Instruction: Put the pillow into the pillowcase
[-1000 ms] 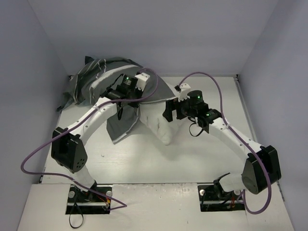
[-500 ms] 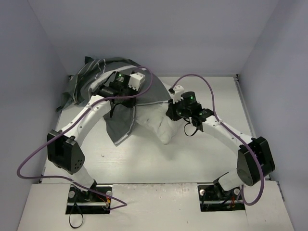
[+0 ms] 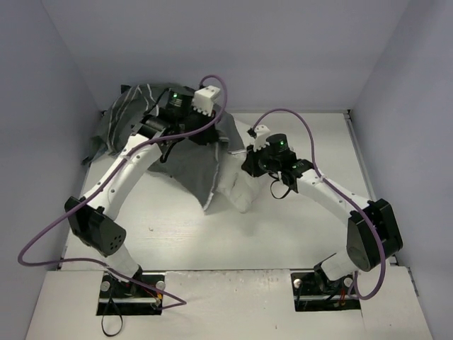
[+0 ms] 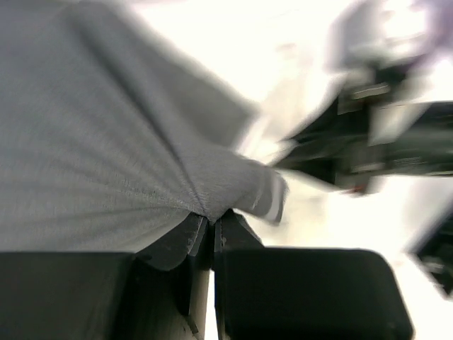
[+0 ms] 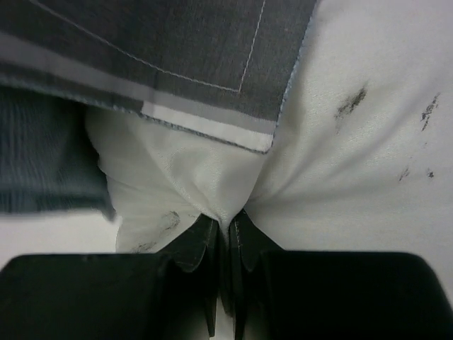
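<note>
No writing, label, brand, number or sign can be read in any view. The dark marks on the pillow (image 5: 340, 156) are smudges, not letters.

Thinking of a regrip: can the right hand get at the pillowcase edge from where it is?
Probably yes, but not yet: the right hand is shut on the pillow. The edge of the pillowcase lies just beyond it, nothing between.
</note>
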Robot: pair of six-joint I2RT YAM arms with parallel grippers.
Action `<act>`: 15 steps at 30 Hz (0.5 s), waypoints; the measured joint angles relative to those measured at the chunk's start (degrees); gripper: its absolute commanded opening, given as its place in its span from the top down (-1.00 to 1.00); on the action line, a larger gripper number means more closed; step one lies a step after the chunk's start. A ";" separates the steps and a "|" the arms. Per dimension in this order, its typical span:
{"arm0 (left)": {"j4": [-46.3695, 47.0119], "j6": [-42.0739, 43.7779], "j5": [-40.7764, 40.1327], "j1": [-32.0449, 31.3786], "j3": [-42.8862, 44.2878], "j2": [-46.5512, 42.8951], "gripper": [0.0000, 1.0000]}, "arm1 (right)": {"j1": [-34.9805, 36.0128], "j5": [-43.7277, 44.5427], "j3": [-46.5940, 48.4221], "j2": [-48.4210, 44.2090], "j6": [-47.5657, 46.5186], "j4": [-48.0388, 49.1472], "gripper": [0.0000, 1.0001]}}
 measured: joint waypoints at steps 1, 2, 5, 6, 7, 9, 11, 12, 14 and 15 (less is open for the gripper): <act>-0.11 -1.44 1.07 -1.75 2.47 1.22 1.00 | -0.15 -0.74 0.07 0.00 0.85 0.87 1.00; 0.02 -3.15 2.45 -3.45 5.22 2.56 1.00 | -0.44 -1.42 0.13 0.00 1.75 1.90 1.00; 3.63 -9.35 6.38 -8.07 10.45 5.42 1.00 | -0.85 -3.06 1.40 0.13 4.22 3.61 1.00; 5.31 -11.67 7.30 -8.90 10.54 5.60 1.00 | -0.94 -3.39 1.77 0.15 4.92 4.22 1.00; 6.71 -13.92 7.89 -9.40 10.10 5.57 1.00 | -0.94 -3.67 1.95 0.15 5.53 5.01 1.00; 11.91 -18.64 9.01 -9.60 6.71 4.66 1.00 | -0.94 -3.82 1.97 0.15 6.64 6.14 1.00; 15.76 -22.73 9.60 -8.96 2.91 3.76 1.00 | -1.03 -3.82 1.66 0.15 7.52 6.78 1.00; 17.40 -24.52 10.03 -8.70 1.38 3.61 1.00 | -1.05 -3.80 1.27 0.15 8.00 7.34 1.00; 20.00 -28.09 10.93 -8.55 -0.20 3.67 1.00 | -1.01 -3.82 0.28 0.22 8.96 8.46 1.00; 20.76 -29.57 11.32 -8.55 -0.28 3.87 1.00 | -0.94 -3.82 -0.11 0.37 9.53 8.68 1.00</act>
